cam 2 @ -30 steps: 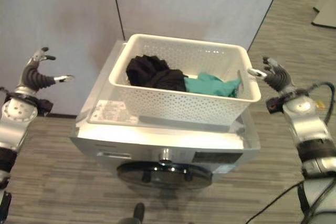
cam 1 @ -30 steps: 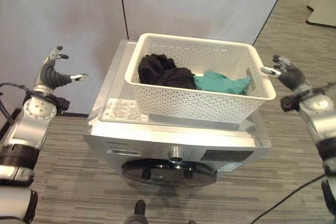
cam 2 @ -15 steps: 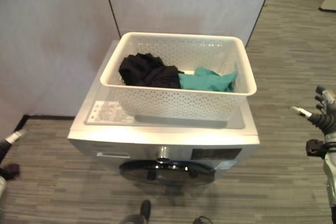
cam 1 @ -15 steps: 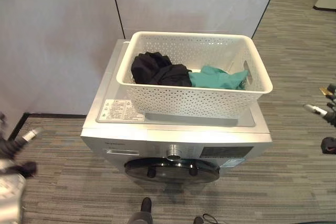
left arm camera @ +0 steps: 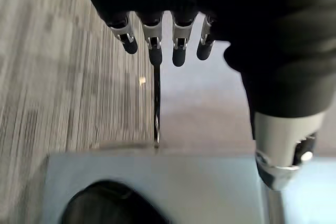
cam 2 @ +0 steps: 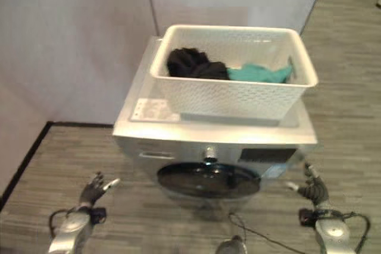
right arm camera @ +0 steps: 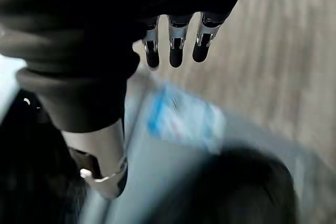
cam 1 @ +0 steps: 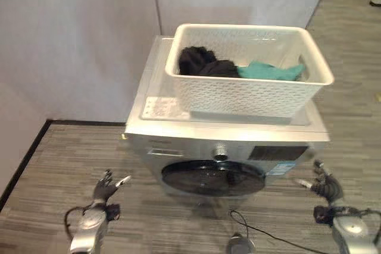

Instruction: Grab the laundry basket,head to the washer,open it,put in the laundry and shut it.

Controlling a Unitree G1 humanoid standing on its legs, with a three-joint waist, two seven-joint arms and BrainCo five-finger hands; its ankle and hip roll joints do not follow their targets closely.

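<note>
The left hand (cam 1: 105, 186) hangs low, its fingers spread and empty, above the floor and to the left of the washer (cam 1: 220, 147). The washer door (cam 1: 213, 176) lies between the two hands, closed — probably the reason both arms are down, ready to reach for it. The basket (cam 1: 250, 90) sits on the washer's top, well above both hands, parked there so the hands are free; black cloth (cam 1: 199, 62) and green cloth (cam 1: 271, 71) lie inside. The right hand (cam 1: 322, 184) is low too, fingers relaxed and holding nothing, just beside the door's right edge.
</note>
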